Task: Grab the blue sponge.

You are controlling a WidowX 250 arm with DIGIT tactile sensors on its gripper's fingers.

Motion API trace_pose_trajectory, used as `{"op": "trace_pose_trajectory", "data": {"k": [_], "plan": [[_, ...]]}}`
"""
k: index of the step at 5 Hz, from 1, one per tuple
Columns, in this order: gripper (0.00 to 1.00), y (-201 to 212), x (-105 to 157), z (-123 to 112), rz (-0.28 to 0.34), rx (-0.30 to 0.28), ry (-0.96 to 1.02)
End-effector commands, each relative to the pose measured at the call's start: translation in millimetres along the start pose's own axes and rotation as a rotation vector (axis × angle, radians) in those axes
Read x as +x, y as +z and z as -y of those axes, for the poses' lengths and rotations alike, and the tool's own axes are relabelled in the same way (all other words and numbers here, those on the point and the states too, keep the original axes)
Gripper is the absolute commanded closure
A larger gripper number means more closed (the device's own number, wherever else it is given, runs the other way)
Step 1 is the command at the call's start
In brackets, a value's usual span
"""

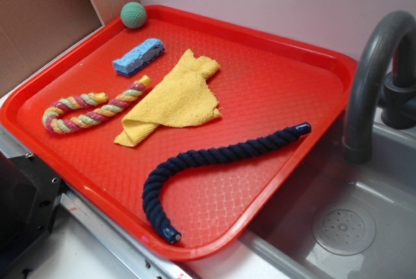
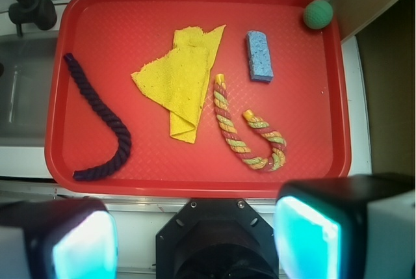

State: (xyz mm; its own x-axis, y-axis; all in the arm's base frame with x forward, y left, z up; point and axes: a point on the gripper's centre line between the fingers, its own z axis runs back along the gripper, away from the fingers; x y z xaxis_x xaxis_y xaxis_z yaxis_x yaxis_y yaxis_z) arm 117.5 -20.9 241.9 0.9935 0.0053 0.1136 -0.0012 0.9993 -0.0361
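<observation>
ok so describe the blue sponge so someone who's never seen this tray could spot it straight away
Start at the red tray beside the sink and go to its far corner, where the green ball sits. The blue sponge lies just in front of that ball, beside the yellow cloth and behind the striped rope. It is the only small, speckled light-blue block; the navy rope is long, dark and curved.

Red tray (image 2: 195, 9), blue sponge (image 2: 259, 56) beside yellow cloth (image 2: 179, 77), pincer (image 2: 195, 240) spread wide.
</observation>
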Motion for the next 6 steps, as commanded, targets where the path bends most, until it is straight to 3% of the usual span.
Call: {"op": "trace_pose_trajectory", "data": {"k": [1,2,4,5,6], "plan": [[0.0,0,0,0,0.0,0.0,0.0],[0.0,-13,21,-24,0.084,0.0,0.097],[0.0,-35,46,-66,0.146,0.05,0.248],[0.0,-54,60,-86,0.135,0.091,0.257],[0.0,-72,72,-98,0.113,0.093,0.274]]}}
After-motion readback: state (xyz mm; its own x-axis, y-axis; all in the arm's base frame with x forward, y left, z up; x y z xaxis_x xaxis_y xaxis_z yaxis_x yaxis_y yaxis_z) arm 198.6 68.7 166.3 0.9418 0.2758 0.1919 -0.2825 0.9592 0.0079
